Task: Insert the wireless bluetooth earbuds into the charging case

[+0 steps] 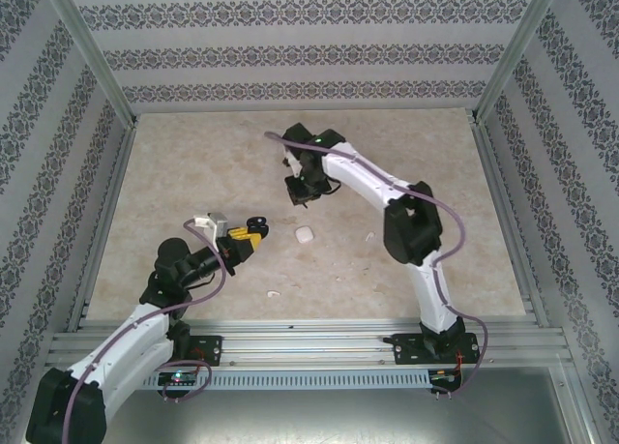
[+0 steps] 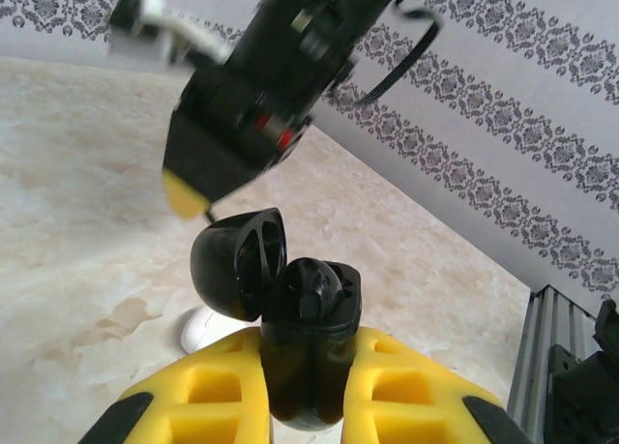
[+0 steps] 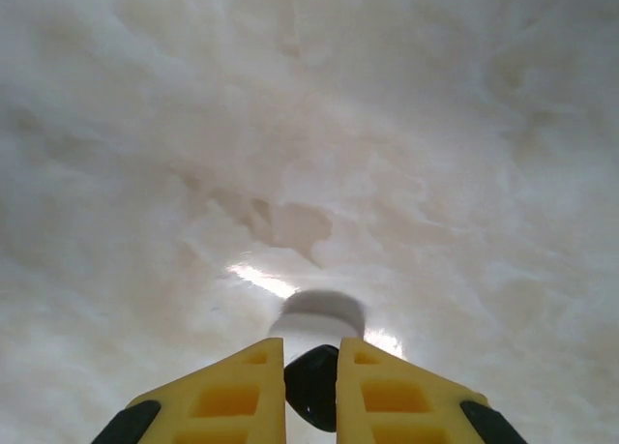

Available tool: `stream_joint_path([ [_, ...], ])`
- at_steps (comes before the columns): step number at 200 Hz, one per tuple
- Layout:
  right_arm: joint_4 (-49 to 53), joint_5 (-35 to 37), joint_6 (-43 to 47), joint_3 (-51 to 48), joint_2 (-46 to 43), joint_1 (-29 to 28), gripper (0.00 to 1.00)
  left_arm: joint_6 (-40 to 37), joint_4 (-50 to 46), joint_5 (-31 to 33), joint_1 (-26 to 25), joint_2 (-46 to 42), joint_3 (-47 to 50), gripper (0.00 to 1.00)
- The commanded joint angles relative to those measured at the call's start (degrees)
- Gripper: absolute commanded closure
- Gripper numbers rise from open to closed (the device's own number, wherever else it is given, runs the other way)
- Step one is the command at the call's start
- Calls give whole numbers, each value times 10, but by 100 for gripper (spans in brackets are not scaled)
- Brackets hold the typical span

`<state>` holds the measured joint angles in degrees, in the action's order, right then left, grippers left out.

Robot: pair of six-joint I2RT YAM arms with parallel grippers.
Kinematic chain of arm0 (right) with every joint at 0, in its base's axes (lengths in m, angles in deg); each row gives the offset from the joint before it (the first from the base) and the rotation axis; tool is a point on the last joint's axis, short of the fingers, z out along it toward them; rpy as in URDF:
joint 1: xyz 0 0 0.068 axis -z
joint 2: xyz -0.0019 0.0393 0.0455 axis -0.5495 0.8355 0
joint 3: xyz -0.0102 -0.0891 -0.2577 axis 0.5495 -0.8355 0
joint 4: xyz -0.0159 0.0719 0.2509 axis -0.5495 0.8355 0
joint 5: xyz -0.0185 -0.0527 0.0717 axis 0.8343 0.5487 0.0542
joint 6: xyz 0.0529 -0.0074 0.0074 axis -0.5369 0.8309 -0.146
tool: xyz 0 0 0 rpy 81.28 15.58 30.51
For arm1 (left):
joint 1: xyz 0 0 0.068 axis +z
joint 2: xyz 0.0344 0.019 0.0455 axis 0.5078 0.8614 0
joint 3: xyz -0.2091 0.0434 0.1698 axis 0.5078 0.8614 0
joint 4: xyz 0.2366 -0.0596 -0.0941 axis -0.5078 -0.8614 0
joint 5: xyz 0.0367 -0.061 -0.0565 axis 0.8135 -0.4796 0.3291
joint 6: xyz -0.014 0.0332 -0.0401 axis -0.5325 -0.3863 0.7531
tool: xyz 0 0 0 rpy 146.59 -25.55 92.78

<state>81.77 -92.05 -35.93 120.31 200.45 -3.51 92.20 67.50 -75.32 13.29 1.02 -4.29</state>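
So the black earbud [image 3: 311, 391] is pinched between the right gripper's [image 1: 302, 198] yellow fingers [image 3: 242, 391], jaws squeezed narrow with just that dark nub poking out between them. The gripper hangs tip-down over the middle of the table [image 1: 193, 173]. The other two earbuds are loose on the marble-look top: one white earbud [image 1: 369, 237] at about 4 o'clock from that gripper, the second white earbud [image 1: 273, 293] near the front edge, roughly 6 o'clock from the case. The charging case [image 2: 308, 357] is black and glossy, clamped upright in the left gripper [image 1: 248, 235], jaws tight on its sides, about 8 o'clock from the right gripper and close to it. Its lid [image 2: 237, 265] is flipped open and leans off toward 10 o'clock in the left wrist view. Inside it's all dark shiny curves, so I honestly can't tell if anything is seated in the wells. There's also a bigger white piece [image 1: 304, 234] on the table at 6 o'clock from the right gripper, just beside the case at its 3 o'clock. The right wrist view has a blurry pale blob [image 3: 319, 316] right past the fingertips, can't say what.
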Motion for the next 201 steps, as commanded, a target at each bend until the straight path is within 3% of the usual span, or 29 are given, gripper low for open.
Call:
stream_joint_path([
  [1, -96, -33, -68, -57, -95, 4, 87, -33, 85, -28, 1, 30, -39, 100],
  [50, -206, -92, -160, -169, -242, 5, 87, -99, 123, -2, -4, 76, -85, 100],
  [87, -269, -93, -205, -206, -309, -28, 86, -130, 132, -1, -5, 101, -117, 100],
  [155, -318, -57, -240, -223, -353, -98, 86, -135, 141, 2, -6, 122, -142, 100],
  [201, -365, -40, -278, -268, -361, -110, 86, -123, 149, 2, -5, 118, -142, 100],
])
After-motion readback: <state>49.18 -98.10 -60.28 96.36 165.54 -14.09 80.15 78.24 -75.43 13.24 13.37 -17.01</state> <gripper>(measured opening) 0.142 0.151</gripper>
